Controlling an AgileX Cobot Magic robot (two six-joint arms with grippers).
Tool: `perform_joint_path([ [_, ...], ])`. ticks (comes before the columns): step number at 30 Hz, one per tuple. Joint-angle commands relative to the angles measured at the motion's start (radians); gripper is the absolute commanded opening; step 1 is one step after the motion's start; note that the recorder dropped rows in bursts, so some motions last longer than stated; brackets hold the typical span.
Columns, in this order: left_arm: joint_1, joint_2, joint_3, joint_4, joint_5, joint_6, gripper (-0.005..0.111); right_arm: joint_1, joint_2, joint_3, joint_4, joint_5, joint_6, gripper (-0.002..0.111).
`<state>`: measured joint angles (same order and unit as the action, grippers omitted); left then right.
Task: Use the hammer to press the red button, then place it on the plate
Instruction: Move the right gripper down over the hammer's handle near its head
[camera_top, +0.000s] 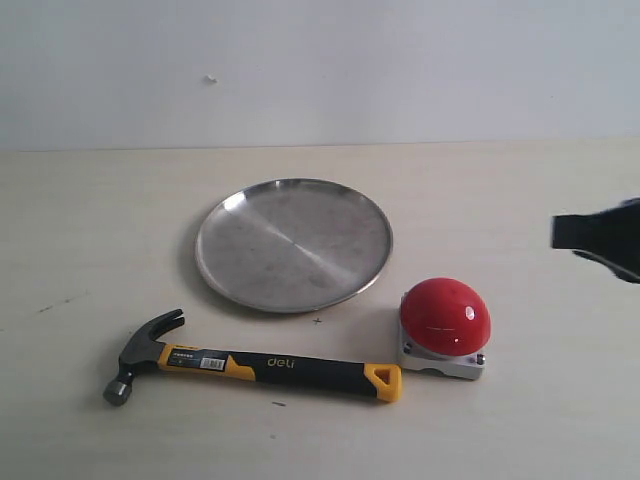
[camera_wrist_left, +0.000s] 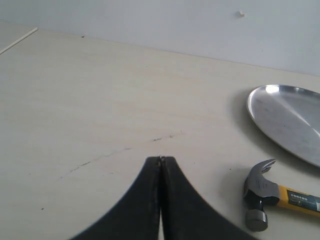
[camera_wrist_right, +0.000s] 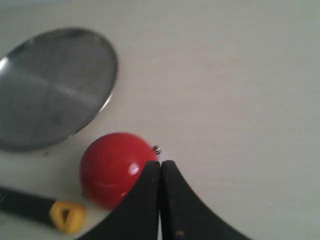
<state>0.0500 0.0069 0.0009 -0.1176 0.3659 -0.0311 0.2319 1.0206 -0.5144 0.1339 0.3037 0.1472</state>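
The hammer (camera_top: 255, 364) lies flat near the table's front, dark head (camera_wrist_left: 260, 192) to the left, yellow end (camera_wrist_right: 66, 215) close beside the red button (camera_top: 446, 317). The red button sits on its light-grey base, front right of the silver plate (camera_top: 293, 243). My right gripper (camera_top: 590, 233) hangs shut and empty at the right edge, above and to the right of the button; its tips (camera_wrist_right: 160, 164) are together. My left gripper (camera_wrist_left: 160, 160) is shut and empty over bare table left of the hammer head; it does not show in the exterior view.
A pale wooden table (camera_top: 100, 220) runs back to a white wall (camera_top: 320, 60). Faint dark scuff marks (camera_wrist_left: 165, 136) cross the table near the left gripper. Nothing lies on the plate (camera_wrist_right: 50, 85).
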Motion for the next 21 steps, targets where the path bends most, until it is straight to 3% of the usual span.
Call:
perform_joint_path([
  [1, 0.003, -0.007, -0.001, 0.002, -0.003, -0.003, 0.000, 0.175, 0.196, -0.272, 0.083, 0.335, -0.210, 0.000],
  [5, 0.003, -0.007, -0.001, 0.002, -0.003, -0.003, 0.000, 0.283, 0.372, -0.494, 0.190, 0.563, -0.366, 0.000],
  [9, 0.003, -0.007, -0.001, 0.002, -0.003, -0.003, 0.000, 0.389, 0.564, -0.695, 0.229, 0.762, -0.391, 0.000],
  [14, 0.003, -0.007, -0.001, 0.002, -0.003, -0.003, 0.000, 0.506, 0.816, -0.938, 0.227, 0.917, -0.460, 0.010],
  [16, 0.003, -0.007, -0.001, 0.002, -0.003, -0.003, 0.000, 0.550, 0.935, -1.051, 0.227, 0.917, -0.552, 0.023],
  [17, 0.003, -0.007, -0.001, 0.002, -0.003, -0.003, 0.000, 0.574, 1.006, -1.109, 0.227, 0.909, -0.609, 0.038],
  [18, 0.003, -0.007, -0.001, 0.002, -0.003, -0.003, 0.000, 0.583, 1.031, -1.128, 0.227, 0.897, -0.627, 0.045],
  [19, 0.003, -0.007, -0.001, 0.002, -0.003, -0.003, 0.000, 0.593, 1.088, -1.170, 0.225, 0.868, -0.669, 0.066],
  [21, 0.003, -0.007, -0.001, 0.002, -0.003, -0.003, 0.000, 0.593, 1.152, -1.221, 0.201, 0.813, -0.701, 0.082],
])
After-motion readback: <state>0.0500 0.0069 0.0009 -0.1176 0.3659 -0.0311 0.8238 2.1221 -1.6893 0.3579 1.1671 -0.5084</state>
